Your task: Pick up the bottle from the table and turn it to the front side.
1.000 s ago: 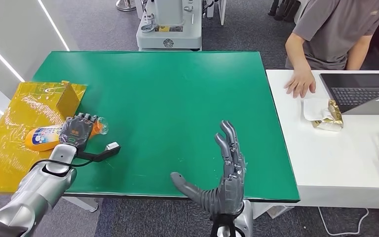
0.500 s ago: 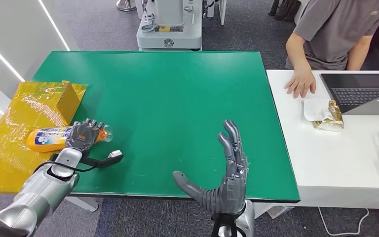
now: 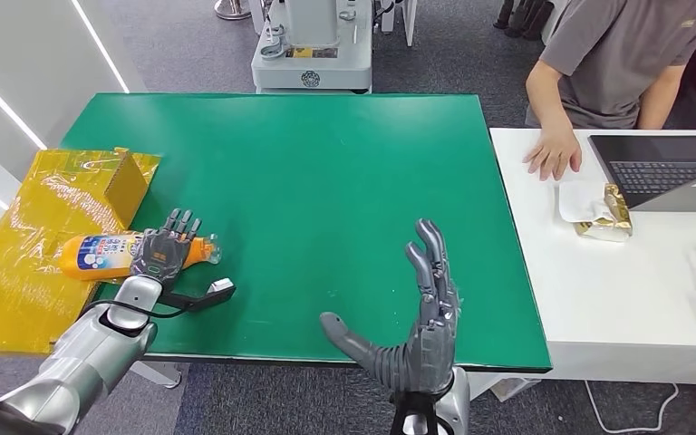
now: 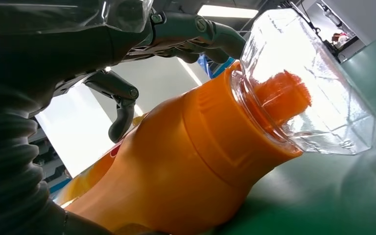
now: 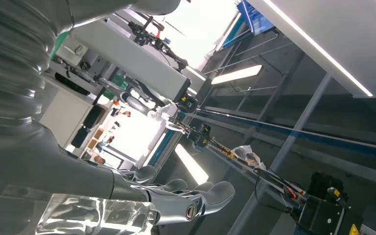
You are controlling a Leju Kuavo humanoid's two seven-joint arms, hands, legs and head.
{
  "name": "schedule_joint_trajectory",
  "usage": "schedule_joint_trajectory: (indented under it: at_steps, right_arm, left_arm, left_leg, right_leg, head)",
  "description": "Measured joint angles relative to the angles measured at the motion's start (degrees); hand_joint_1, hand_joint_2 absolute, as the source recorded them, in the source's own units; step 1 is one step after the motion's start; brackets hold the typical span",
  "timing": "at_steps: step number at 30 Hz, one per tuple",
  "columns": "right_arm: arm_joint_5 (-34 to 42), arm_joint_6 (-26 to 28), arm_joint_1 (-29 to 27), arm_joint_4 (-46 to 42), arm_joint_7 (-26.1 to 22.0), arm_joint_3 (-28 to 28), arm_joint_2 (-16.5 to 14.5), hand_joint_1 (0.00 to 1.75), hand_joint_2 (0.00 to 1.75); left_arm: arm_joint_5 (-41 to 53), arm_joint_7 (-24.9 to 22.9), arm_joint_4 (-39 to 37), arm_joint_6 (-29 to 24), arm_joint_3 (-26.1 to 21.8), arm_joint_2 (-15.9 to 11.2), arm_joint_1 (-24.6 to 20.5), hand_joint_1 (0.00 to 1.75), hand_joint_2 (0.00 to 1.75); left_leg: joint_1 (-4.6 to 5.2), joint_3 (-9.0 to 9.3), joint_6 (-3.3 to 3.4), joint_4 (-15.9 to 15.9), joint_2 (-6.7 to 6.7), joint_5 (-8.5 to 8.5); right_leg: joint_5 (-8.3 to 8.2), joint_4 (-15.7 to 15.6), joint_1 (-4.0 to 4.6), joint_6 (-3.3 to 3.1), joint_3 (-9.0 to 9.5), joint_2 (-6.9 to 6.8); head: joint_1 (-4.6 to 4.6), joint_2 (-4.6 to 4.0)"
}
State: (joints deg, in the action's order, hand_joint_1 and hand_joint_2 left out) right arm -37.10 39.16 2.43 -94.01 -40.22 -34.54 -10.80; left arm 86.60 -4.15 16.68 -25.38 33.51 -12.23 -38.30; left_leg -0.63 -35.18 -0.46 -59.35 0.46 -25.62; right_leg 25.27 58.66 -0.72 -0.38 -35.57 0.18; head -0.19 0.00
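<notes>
An orange bottle [image 3: 100, 256] with a white and blue label and a clear cap [image 3: 208, 251] lies on its side at the left edge of the green table [image 3: 326, 154]. Its base end is over the yellow foil sheet. My left hand [image 3: 165, 254] is open over it near the neck end, fingers extended. The left wrist view shows the orange bottle [image 4: 186, 166] close up, the clear cap [image 4: 313, 83] just above the green surface, and dark fingers [image 4: 122, 103] extended above it. My right hand [image 3: 421, 317] stands upright and open over the near table edge, holding nothing.
A crinkled yellow foil sheet [image 3: 18, 272] with a gold box [image 3: 127, 186] lies at the left. At the right, a white table [image 3: 616, 299] carries a laptop [image 3: 662, 168] and a foil packet [image 3: 603, 217]; a person [image 3: 616, 54] rests a hand there.
My left hand has carried the bottle slightly rightward, its base end still over the yellow sheet. The right hand has hardly moved.
</notes>
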Motion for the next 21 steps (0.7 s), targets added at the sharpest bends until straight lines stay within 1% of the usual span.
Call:
schedule_joint_trajectory:
  at_steps: [5, 17, 19, 21]
  right_arm:
    - [0.3, 0.0, -0.1, 0.0, 0.0, 0.3, -0.1, 0.00, 1.75]
    - [0.3, 0.0, -0.1, 0.0, 0.0, 0.4, -0.1, 0.00, 1.75]
    - [0.3, 0.0, -0.1, 0.0, 0.0, 0.4, -0.1, 0.00, 1.75]
    - [0.3, 0.0, -0.1, 0.0, 0.0, 0.4, -0.1, 0.00, 1.75]
  left_arm:
    - [0.0, -0.8, 0.0, -1.2, -0.6, 0.1, 0.1, 0.00, 1.75]
    - [0.0, -0.9, 0.0, -1.6, -1.0, 0.3, 0.2, 0.00, 1.75]
    - [-0.1, -1.2, 0.0, -3.0, -1.1, 0.3, 0.2, 0.00, 1.75]
    - [-0.2, -2.0, 0.2, -7.2, -1.8, 0.3, 0.4, 0.00, 1.75]
  left_leg:
    - [0.00, 0.00, 0.00, 0.0, 0.00, 0.00]
    - [0.00, -0.02, 0.00, 0.0, 0.00, 0.00]
    - [0.00, -0.01, 0.00, 0.0, 0.00, 0.00]
    - [0.00, -0.01, 0.00, 0.0, 0.00, 0.00]
  right_leg:
    - [0.00, 0.0, 0.00, 0.00, 0.00, 0.00]
    - [0.00, 0.0, 0.00, 0.00, 0.00, 0.00]
    - [0.00, 0.0, 0.00, 0.00, 0.00, 0.00]
    - [0.00, 0.0, 0.00, 0.00, 0.00, 0.00]
  head:
    - [0.01, 0.00]
    - [0.00, 0.00]
    - [-0.01, 0.00]
    - [0.00, 0.00]
